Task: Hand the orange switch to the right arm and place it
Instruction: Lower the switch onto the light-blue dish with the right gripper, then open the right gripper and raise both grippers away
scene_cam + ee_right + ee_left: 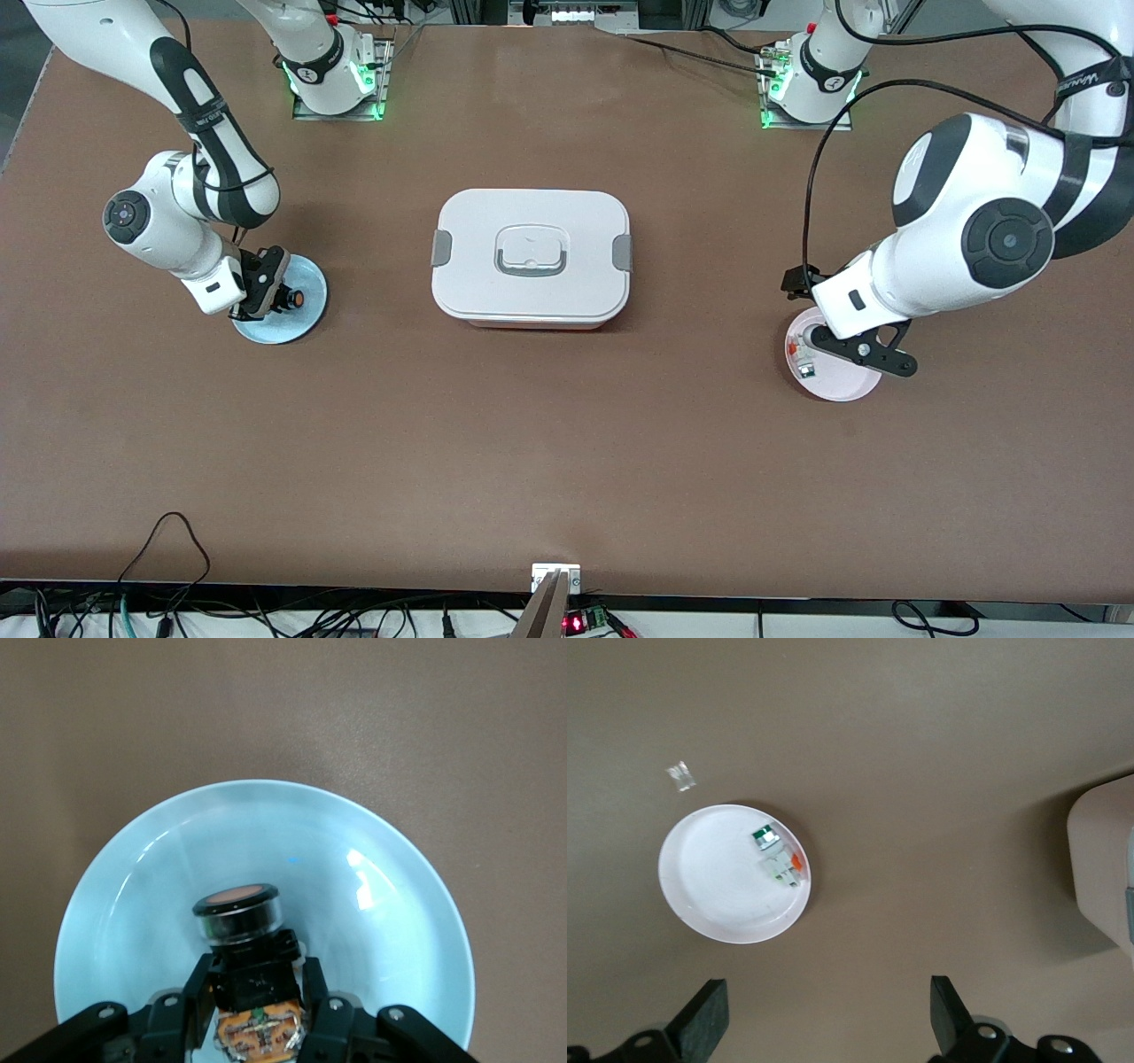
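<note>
Over the blue plate at frame left, the right gripper pinches the orange switch, low for placing; the left gripper waits wide open and empty above the white dish.

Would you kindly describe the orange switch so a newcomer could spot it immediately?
Find the pale blue plate toward the right arm's end of the table. The orange switch is over it, between the right gripper jaws: black, cylindrical, orange-faced, unlike the small white parts on the white plate.
</note>
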Motion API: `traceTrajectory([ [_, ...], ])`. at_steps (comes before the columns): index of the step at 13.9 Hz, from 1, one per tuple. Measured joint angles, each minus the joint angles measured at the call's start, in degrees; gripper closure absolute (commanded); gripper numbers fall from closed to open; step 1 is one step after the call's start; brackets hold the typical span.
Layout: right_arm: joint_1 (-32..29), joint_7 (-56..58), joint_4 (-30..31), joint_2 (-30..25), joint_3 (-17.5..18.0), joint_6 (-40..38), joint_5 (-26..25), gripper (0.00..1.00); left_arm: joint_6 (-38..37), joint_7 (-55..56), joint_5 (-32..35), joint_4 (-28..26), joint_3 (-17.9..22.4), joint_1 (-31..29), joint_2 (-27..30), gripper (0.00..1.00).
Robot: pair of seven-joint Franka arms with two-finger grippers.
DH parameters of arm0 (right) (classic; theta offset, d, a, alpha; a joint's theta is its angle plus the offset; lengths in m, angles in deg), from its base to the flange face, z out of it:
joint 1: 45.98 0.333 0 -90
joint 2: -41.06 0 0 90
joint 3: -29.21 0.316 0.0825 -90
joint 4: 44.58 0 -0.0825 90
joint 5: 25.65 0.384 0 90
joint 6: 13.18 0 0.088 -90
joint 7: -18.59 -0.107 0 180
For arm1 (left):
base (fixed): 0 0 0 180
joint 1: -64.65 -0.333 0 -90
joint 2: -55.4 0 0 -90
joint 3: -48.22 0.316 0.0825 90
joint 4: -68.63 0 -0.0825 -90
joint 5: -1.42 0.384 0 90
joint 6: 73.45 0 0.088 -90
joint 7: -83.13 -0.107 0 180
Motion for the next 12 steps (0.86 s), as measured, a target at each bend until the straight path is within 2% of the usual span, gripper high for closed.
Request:
traceTrajectory([
  [4, 0.01, 0.00, -0.42, -0.47, 0.20, 0.07, 0.00, 0.00, -0.36, 0.41, 1.37, 1.23, 0.28, -0.22, 0.13, 0.00],
  [7, 0.13, -1.14, -2.61, -1.98, 0.75, -1.97, 0.02, 0.00, -2.59, 2.69, 1.40, 4.68, 1.81, -0.70, 1.02, 0.00],
  [10, 1.34, -7.90, -8.42, -3.92, 1.07, -10.37, 0.02, 0.00, -4.66, 3.97, -0.94, 5.90, 6.33, -0.75, 4.73, 0.00],
  [12, 2.06, -13.53, -12.81, -4.84, 1.09, -16.88, 0.01, 0.00, -5.56, 3.95, -5.19, 3.24, 10.50, -0.77, 9.56, 0.00],
])
